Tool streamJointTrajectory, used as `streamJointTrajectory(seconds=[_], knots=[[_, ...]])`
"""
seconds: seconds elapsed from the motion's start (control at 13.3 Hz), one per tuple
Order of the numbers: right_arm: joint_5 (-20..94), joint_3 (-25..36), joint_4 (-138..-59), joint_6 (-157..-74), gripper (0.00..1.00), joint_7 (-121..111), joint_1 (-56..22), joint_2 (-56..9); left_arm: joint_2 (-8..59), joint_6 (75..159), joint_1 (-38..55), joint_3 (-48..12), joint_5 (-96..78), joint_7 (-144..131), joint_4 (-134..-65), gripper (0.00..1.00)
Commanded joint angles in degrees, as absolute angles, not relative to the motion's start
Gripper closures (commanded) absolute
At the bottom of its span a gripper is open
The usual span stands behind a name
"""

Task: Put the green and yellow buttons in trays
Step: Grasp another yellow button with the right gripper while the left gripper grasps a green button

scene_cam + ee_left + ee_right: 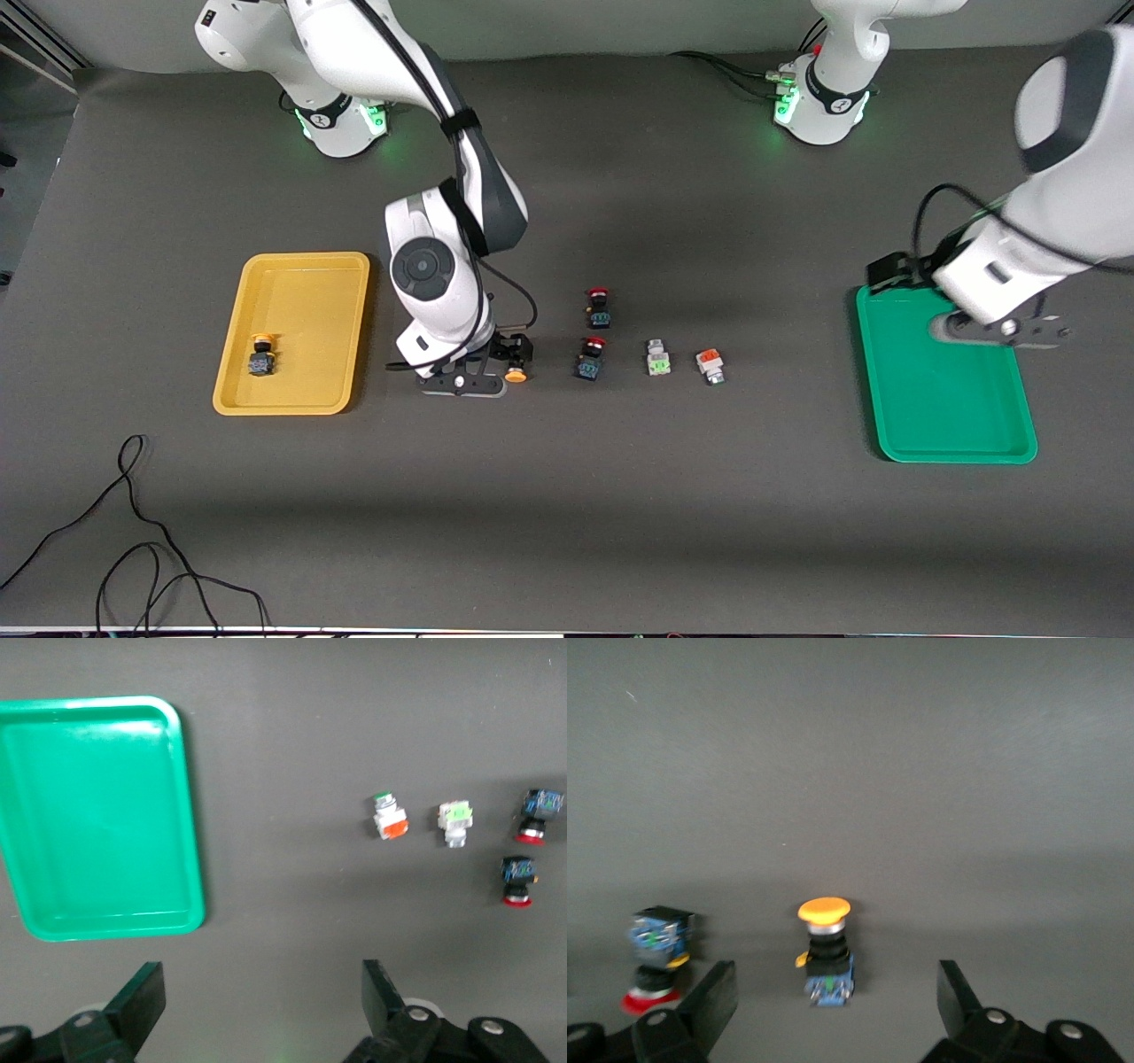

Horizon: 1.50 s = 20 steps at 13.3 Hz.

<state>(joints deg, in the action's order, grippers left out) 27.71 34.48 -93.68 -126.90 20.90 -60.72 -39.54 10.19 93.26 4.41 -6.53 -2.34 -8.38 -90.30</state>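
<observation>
One yellow-capped button (261,354) lies in the mustard tray (310,301), at about 9 o'clock in the front view. Its long axis runs 12 to 6 and its cap points to 12. A second yellow-capped button (516,376) lies on the tabletop (567,514) between that tray and the two red-capped switches (594,346). Its cap is turned toward 6 o'clock, and its body is hidden in the front view.

The light-green switch (657,357) and the orange-red switch (710,365) are lined up beside the red-capped pair, toward 3 o'clock, with their long axes close to 12–6. The green tray (948,416) is set at 3 o'clock.

The right end effector (465,383) is held over the second yellow-capped button. Its fingers (718,992) are spread wide on either side, clear of the button, and nothing is gripped. The left end effector (1001,330) is held over the 12 o'clock end of the green tray, with its fingers (146,997) equally wide and nothing between them.
</observation>
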Motion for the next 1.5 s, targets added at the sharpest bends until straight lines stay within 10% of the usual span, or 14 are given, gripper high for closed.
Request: streamJointTrajectory(seconds=[0.0, 0.37, 0.75, 1.42], knots=[[31.6, 32.5, -95.7, -133.8, 0.00, 18.3, -61.1, -43.3, 15.5, 97.4, 9.0, -6.1, -2.9, -15.5, -89.0, 0.01], [33.2, 29.3, -95.8, -138.2, 0.05, 18.2, -60.7, -46.7, 24.9, 104.5, 14.8, -6.1, -2.7, -27.4, -89.0, 0.01], [33.3, 29.3, -95.8, -138.3, 0.77, 16.4, -60.1, -46.6, 29.9, 109.7, 15.0, -6.1, -2.9, -30.6, -93.5, 0.01], [27.6, 39.2, -87.8, -110.4, 0.80, 16.2, -59.7, -32.9, 35.0, 125.1, 18.8, -6.1, -2.8, -36.6, -99.8, 0.03]])
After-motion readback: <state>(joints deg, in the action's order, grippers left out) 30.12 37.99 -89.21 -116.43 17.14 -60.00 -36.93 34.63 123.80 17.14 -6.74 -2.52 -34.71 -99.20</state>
